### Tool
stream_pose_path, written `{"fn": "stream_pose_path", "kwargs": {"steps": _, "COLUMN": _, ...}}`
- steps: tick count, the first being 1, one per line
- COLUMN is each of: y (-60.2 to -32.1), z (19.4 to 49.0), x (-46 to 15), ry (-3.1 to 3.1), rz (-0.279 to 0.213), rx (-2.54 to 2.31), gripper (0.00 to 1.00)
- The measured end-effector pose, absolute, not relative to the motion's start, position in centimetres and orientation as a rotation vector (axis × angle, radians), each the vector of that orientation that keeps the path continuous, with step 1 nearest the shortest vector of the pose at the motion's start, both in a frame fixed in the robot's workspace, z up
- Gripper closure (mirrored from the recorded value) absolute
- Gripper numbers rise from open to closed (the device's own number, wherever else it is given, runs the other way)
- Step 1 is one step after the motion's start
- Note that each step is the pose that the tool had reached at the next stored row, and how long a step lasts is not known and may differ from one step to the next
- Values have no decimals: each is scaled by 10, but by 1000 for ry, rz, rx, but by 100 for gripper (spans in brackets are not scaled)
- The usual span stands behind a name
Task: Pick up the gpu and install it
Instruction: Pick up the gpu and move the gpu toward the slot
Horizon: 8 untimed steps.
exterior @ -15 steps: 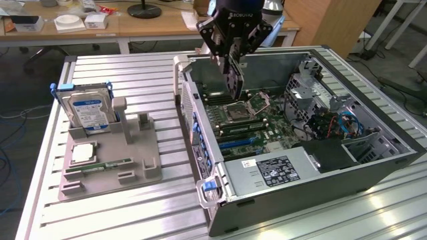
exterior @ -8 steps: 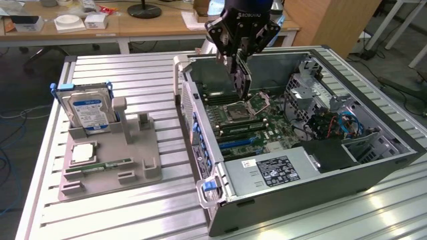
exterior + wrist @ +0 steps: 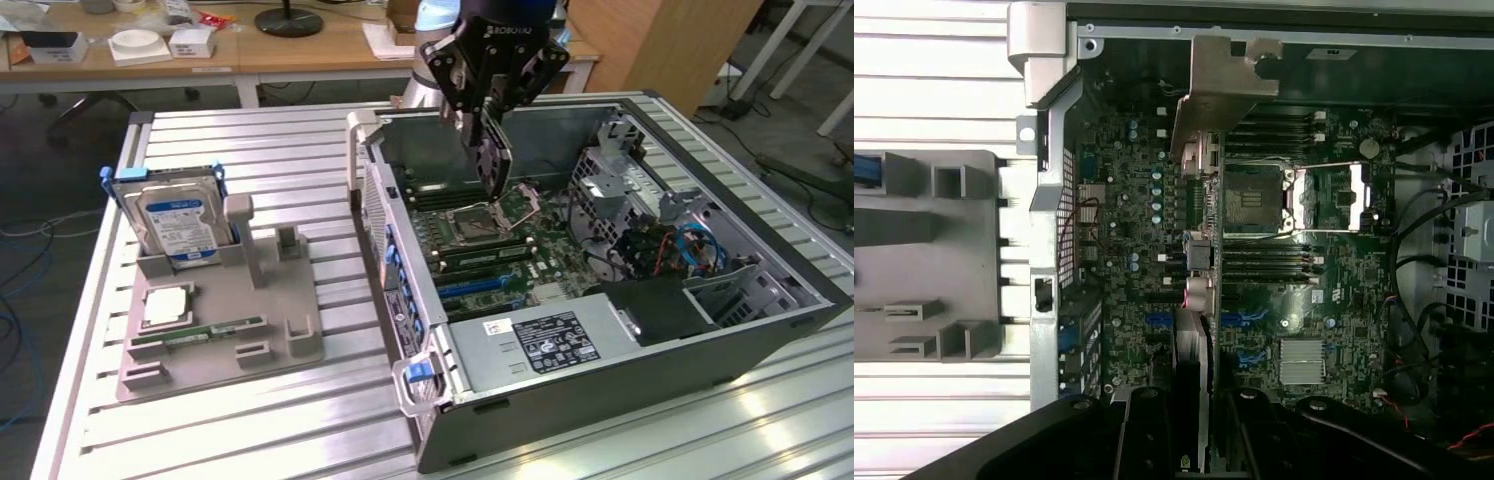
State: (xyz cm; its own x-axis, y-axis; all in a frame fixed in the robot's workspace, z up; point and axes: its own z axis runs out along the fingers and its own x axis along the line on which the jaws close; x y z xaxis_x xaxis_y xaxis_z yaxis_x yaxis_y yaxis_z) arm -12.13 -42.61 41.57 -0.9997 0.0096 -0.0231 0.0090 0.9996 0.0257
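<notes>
My gripper (image 3: 483, 118) hangs over the open computer case (image 3: 747, 330), shut on the gpu (image 3: 497, 165). The gpu is a thin dark card held on edge, its lower end still well above the motherboard (image 3: 527, 255). In the wrist view the gpu (image 3: 1192, 350) runs edge-on away from my gripper (image 3: 1192, 425), and its silvery bracket (image 3: 1226, 80) is at the far end. The black fingers (image 3: 1144, 430) press on both of its sides. Below it lie the motherboard (image 3: 1119, 230) and blue slots (image 3: 1159, 320).
A grey fixture tray (image 3: 267, 300) on the slatted metal table (image 3: 267, 430) holds a hard drive with a blue label (image 3: 180, 215), a CPU chip (image 3: 167, 305) and a green RAM stick (image 3: 200, 330). Inside the case are a power supply (image 3: 561, 340), cables (image 3: 694, 250) and a drive cage (image 3: 621, 175).
</notes>
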Motion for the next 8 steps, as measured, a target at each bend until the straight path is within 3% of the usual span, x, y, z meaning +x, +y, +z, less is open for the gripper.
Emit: {"fn": "stream_pose_path", "kwargs": {"steps": 8, "y": -426, "z": 415, "x": -117, "ry": 3118, "rz": 40, "rx": 14, "gripper": 73}}
